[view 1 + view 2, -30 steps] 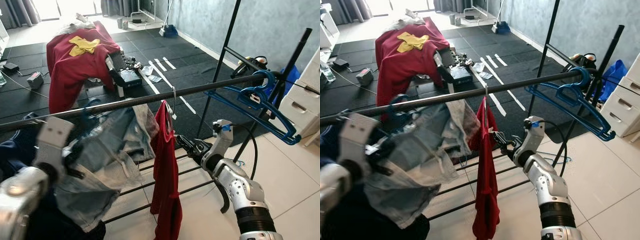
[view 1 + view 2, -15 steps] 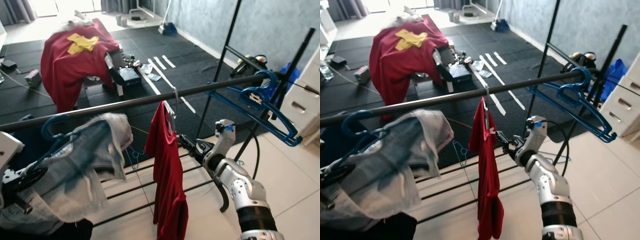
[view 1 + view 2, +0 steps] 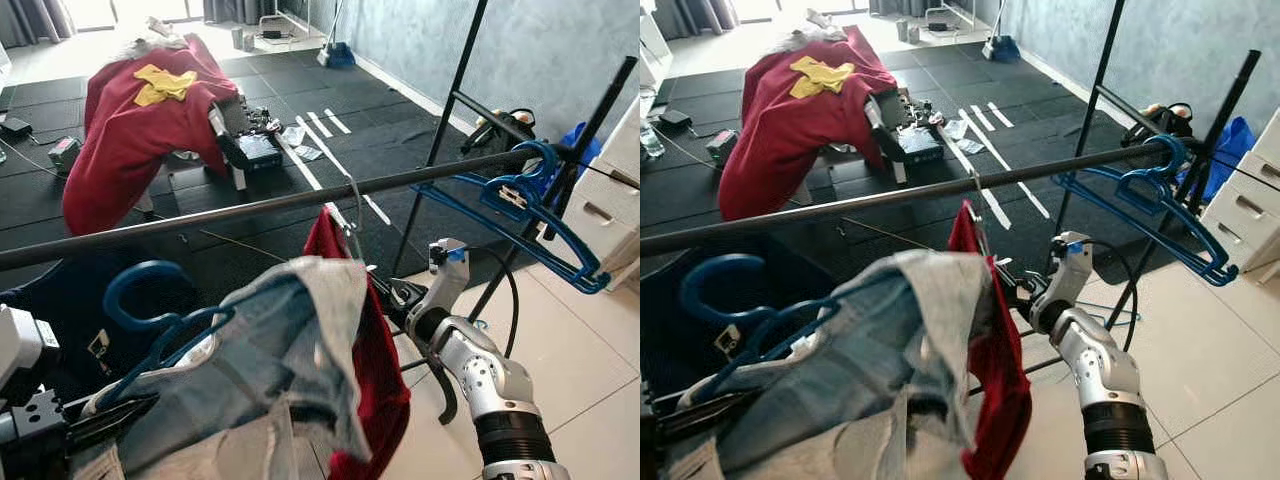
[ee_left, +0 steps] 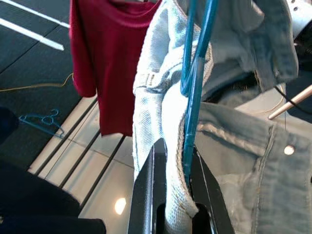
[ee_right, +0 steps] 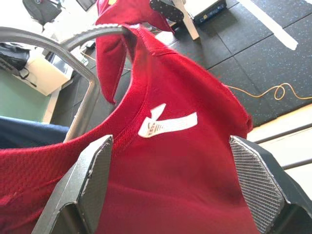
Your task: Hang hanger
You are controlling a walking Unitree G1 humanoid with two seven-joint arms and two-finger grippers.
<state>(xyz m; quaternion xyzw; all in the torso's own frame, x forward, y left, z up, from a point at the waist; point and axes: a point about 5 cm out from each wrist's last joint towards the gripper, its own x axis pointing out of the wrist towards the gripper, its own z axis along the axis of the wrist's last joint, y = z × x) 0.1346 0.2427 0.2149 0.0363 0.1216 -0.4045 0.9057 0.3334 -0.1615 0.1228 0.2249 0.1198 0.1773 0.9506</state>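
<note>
My left gripper [image 4: 173,148] is shut on the lower bar of a blue hanger [image 3: 150,310], low at the near left. A pale denim garment [image 3: 285,355] drapes over that hanger. Its hook curls up below the black rail [image 3: 250,205] and does not touch it. A red shirt [image 3: 380,370] hangs from the rail on a thin metal hanger, partly hidden behind the denim. My right gripper [image 5: 169,141] is open just right of the shirt. Its fingers [image 5: 90,180] stand apart on either side of the shirt's collar.
Several empty blue hangers [image 3: 530,205] hang at the rail's right end by the rack's black uprights. White drawers [image 3: 610,190] stand at the right. A red cloth [image 3: 140,110] covers furniture on the black mats behind. Dark clothing [image 3: 60,310] hangs at the left.
The denim on its blue hanger has swung right and nearer the camera. It now covers the lower part of the red shirt. The right arm has hardly moved.
</note>
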